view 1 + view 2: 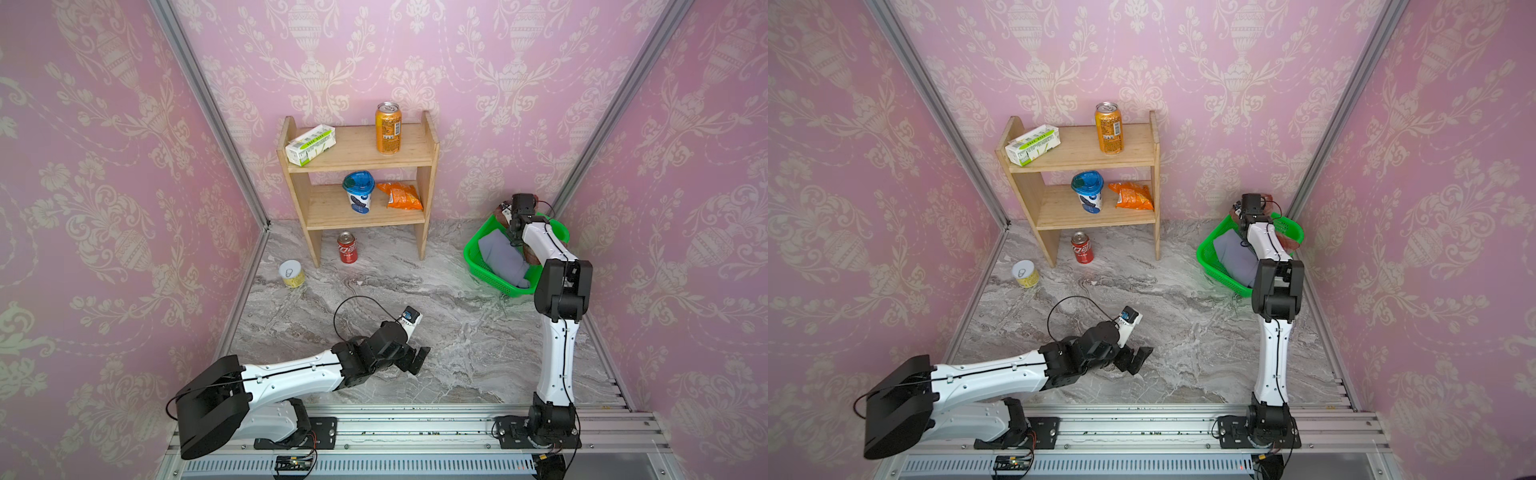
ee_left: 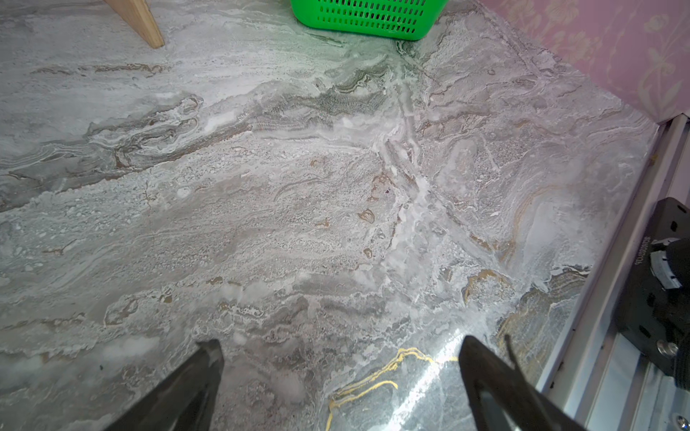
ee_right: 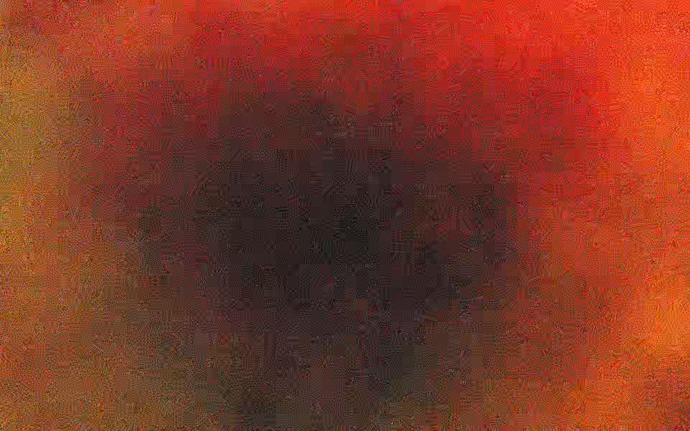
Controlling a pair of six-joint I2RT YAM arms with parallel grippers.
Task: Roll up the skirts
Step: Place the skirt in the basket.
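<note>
The green basket (image 1: 473,254) (image 1: 1204,254) stands at the back right and holds both skirts. The lavender-grey skirt (image 1: 500,258) (image 1: 1235,259) lies bunched in its near half. Bits of the red-brown plaid skirt (image 1: 532,257) (image 1: 1291,240) show beside my right arm. That arm reaches down into the basket's far end, and its wrist (image 1: 523,205) hides the fingers there. Blurred red-brown cloth fills the whole right wrist view. My left gripper (image 1: 415,360) (image 1: 1138,358) (image 2: 340,345) hangs open and empty over bare marble in the middle of the table.
A wooden shelf (image 1: 428,199) at the back carries a carton, an orange can (image 1: 388,129), a blue cup and a snack bag. A red can (image 1: 347,248) and a yellow tin (image 1: 291,274) stand on the marble near it. Pink walls enclose three sides.
</note>
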